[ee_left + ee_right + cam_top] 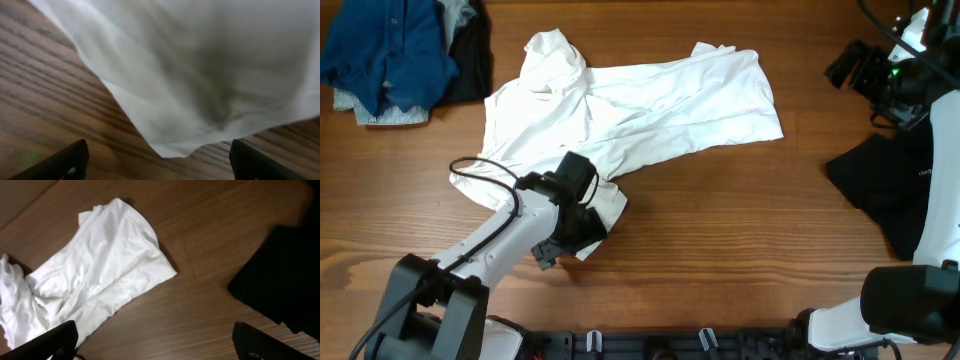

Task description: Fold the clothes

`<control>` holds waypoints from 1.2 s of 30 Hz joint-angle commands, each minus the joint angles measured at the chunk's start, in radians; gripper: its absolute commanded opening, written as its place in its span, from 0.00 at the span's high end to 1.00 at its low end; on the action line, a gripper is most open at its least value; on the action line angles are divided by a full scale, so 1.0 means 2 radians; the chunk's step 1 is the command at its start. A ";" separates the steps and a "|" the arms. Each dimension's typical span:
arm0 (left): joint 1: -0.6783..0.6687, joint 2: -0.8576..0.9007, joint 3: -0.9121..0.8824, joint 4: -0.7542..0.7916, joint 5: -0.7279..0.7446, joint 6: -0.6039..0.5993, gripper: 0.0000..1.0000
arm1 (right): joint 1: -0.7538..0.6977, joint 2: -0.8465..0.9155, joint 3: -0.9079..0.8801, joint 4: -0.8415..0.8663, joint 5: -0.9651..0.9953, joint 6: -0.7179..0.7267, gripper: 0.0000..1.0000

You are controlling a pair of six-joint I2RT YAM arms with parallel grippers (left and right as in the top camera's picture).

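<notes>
Progress, judged from layout: folding hardly begun; no finished fold anywhere in view.

- wooden table (740,250): carries three lots of clothing, well apart.
- white garment (630,110): largest item, spread crumpled across table centre, bunched at upper left, flatter toward right end. Not yet folded.
- black garment (885,190): at right edge, partly under right arm; fold state impossible to tell.
- blue pile (385,45): top-left corner, heaped with darker and pale pieces; unsorted, unfolded.
- left gripper (157,152): low over table at lower corner of white garment; jaws apart, tip of cloth corner lying between them, not clamped. Likely step in hand: taking that corner for a first fold.
- right gripper (155,342): held high at right, looking down on right end of white garment and on black garment; jaws apart, nothing between.

Remaining, as judged: all folds on white garment, then blue pile and black garment.

Containers: none visible. No basket, bin or tray in any view; clothing directly on table.
</notes>
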 commanded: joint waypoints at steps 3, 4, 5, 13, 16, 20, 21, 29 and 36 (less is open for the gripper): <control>0.000 0.002 -0.016 0.027 0.002 -0.022 0.25 | 0.001 0.009 -0.050 0.021 -0.013 -0.009 0.00; 0.000 0.002 -0.016 0.040 -0.005 -0.021 0.29 | 0.001 0.009 -0.061 0.030 -0.019 -0.009 0.00; 0.000 0.003 -0.017 0.051 -0.010 -0.021 0.31 | 0.001 0.009 -0.067 0.036 -0.022 -0.009 0.00; 0.000 0.003 -0.039 0.093 -0.012 -0.022 0.45 | 0.001 0.009 -0.099 0.051 -0.023 -0.009 0.00; 0.000 0.003 -0.044 0.094 -0.006 -0.022 0.67 | 0.001 0.009 -0.109 0.051 -0.023 -0.010 0.00; 0.000 0.003 -0.045 0.093 0.001 -0.021 0.96 | 0.001 0.009 -0.132 0.051 -0.023 -0.009 0.00; 0.000 0.003 -0.045 0.092 0.002 -0.021 0.96 | 0.001 0.009 -0.139 0.053 -0.023 -0.009 0.00; 0.000 0.002 -0.045 0.089 0.010 -0.021 0.96 | 0.022 0.010 -0.258 0.154 -0.027 0.005 0.10; 0.000 0.002 -0.045 0.094 0.006 -0.021 0.96 | 0.048 0.017 -0.344 0.324 -0.026 0.021 0.26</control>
